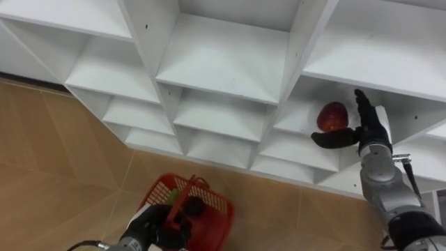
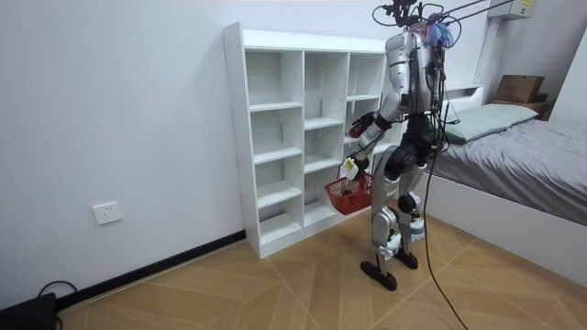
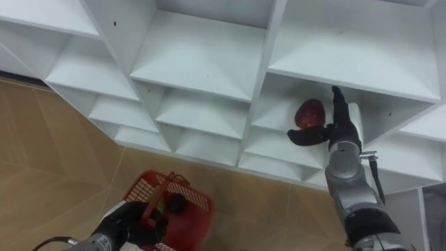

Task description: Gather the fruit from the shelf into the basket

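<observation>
- Now the right hand (image 1: 369, 129) is reaching into a cubby (image 1: 303, 104) of the white closet (image 1: 223, 63), with its fingers standing straight up and its thumb sticking out sideways.
- The red apple (image 1: 333, 116) is sitting in that cubby, just beside the fingers and right above the thumb, with open room showing to its left.
- Lower down, the left hand (image 1: 150, 226) is curling round the handle (image 1: 182, 194) of the red basket (image 1: 212, 219), which is hanging over the floor (image 1: 56, 160) in front of the closet's bottom edge.
- A dark round thing (image 1: 194, 206) is lying inside the basket.

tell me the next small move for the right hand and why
Probably curl the right hand round the red fruit: its fingers stand straight beside it, thumb underneath, not yet gripping. The left hand holds the red basket below.
</observation>
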Robot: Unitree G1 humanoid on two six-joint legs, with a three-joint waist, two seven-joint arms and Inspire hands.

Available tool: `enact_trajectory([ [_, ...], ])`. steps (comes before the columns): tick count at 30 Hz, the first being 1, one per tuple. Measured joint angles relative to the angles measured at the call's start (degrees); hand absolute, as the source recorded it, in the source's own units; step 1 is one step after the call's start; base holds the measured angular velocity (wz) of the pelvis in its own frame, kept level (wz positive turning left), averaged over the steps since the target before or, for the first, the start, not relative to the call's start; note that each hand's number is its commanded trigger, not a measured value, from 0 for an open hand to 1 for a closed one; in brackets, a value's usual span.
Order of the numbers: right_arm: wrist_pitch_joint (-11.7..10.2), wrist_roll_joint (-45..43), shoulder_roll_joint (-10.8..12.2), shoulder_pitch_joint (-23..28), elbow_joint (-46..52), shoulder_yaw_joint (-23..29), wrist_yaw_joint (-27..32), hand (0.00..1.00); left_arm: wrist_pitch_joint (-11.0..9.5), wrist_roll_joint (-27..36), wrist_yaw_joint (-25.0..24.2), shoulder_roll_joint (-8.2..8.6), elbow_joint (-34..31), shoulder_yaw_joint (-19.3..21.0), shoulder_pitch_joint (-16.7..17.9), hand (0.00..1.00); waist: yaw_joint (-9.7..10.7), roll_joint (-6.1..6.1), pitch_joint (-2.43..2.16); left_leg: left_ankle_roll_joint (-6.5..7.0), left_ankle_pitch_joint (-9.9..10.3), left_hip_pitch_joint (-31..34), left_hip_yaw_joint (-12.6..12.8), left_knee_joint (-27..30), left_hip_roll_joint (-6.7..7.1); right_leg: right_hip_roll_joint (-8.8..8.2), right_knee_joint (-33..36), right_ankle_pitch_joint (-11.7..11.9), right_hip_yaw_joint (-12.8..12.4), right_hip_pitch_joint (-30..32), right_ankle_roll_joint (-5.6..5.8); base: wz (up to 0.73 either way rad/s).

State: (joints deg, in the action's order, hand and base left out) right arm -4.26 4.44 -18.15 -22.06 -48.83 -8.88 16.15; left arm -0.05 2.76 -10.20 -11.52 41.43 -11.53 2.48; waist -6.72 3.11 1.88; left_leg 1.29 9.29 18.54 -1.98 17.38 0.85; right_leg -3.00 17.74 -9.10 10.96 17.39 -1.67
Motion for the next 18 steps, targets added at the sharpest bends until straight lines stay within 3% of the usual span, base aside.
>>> enact_trajectory([
  [18, -0.8, -0.5, -0.3, 0.0, -0.5, 0.1, 0.2, 0.0, 0.0, -0.1, 2.3, 0.84, 1.4, 0.0, -1.4, 1.0, 0.0, -0.54, -0.09, 0.03, 0.0, 1.2, 0.3, 0.0, -0.09, 0.0, 0.6, 0.0, -0.3, 1.8, -0.06, 0.0],
])
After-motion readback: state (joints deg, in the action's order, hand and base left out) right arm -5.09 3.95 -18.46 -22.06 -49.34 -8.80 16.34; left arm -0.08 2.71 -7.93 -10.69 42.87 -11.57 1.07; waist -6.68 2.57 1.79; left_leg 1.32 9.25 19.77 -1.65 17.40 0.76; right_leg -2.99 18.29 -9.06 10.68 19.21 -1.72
